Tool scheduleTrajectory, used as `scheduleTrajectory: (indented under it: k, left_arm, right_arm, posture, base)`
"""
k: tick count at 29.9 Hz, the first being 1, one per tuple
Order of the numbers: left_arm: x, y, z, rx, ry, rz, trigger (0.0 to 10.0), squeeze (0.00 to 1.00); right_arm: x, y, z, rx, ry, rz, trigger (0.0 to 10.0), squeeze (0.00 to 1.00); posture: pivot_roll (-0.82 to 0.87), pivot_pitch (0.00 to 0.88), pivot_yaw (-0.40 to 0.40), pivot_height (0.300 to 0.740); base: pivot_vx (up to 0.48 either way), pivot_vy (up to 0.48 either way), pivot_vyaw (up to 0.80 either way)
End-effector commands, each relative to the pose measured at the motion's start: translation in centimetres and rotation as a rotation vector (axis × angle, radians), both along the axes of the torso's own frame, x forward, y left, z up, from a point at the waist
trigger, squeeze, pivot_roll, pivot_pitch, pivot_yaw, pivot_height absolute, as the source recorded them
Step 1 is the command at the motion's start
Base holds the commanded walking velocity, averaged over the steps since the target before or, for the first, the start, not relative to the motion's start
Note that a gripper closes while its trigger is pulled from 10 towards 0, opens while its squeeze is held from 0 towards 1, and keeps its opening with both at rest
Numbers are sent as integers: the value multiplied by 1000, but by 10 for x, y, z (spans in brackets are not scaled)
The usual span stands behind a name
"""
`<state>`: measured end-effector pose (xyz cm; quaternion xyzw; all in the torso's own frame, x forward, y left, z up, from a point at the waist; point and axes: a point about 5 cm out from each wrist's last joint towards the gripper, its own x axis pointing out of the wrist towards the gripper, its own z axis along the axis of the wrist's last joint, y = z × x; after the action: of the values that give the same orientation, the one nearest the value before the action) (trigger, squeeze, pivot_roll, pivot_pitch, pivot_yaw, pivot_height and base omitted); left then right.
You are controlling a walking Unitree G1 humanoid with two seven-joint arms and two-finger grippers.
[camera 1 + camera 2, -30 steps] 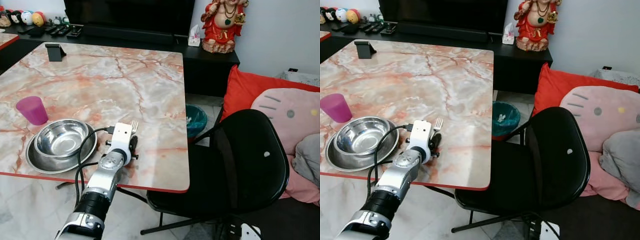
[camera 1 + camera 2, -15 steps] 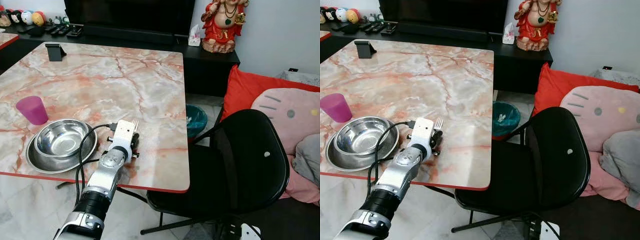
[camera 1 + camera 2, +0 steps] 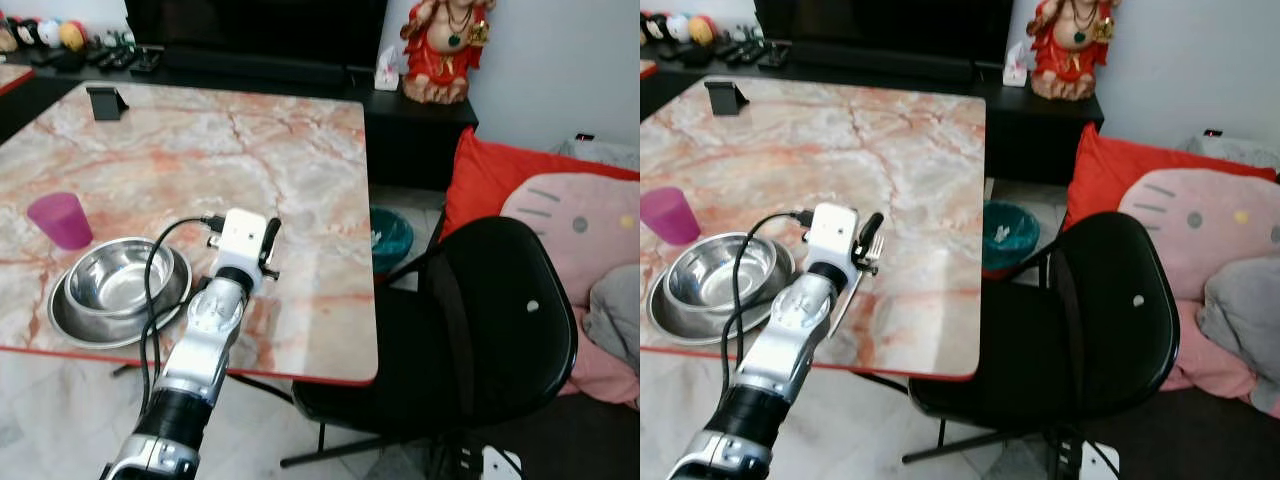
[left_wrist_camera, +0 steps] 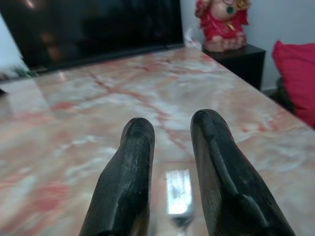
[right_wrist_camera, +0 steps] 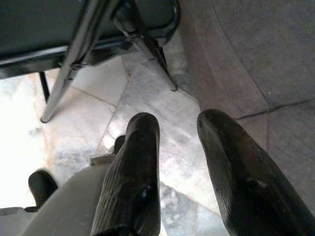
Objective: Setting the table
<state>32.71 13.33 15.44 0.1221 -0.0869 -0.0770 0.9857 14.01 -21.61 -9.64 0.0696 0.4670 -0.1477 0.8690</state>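
A marble-topped table (image 3: 300,150) carries a steel bowl (image 3: 115,278) nested in a steel plate (image 3: 70,322), with a purple cup (image 3: 60,220) just behind them. To the right of the plate a metal fork (image 3: 873,252) lies flat on the marble, tines pointing away from me. My left gripper (image 3: 870,232) hovers a little above the fork. In the left wrist view its fingers (image 4: 135,162) stand apart, open, with the fork tines (image 4: 178,192) on the table below the gap. My right gripper (image 5: 177,162) hangs open over the floor beside the chair legs.
A black chair (image 3: 490,310) stands at the table's right edge, with a teal bin (image 3: 392,235) behind it. Red and pink cushions (image 3: 580,220) lie at the far right. A black phone stand (image 3: 105,100) sits at the table's far left corner.
The left gripper has lifted off the table and off the fork, which now lies free on the marble. The camera has tilted slightly.
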Motion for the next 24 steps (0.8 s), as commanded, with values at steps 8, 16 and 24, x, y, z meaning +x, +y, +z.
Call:
scheduleTrajectory:
  k: [8, 16, 24]
  left_arm:
    - [-22, 17, 8, -6, -107, 75, 10000, 0]
    - [-22, 19, 7, -42, -97, 116, 10000, 0]
    - [-21, 19, 11, -61, -110, 133, 10000, 0]
  right_arm:
    - [-2, -3, 0, -9, 2, -4, 10000, 0]
    - [-1, -4, 0, -12, 0, -6, 10000, 0]
    - [0, -4, 1, -11, -3, -11, 10000, 0]
  posture:
    - [88, 0, -68, 740]
    - [84, 0, -73, 740]
    - [82, 0, -73, 740]
  base:
    - [0, 0, 0]
    - [0, 0, 0]
    - [0, 0, 0]
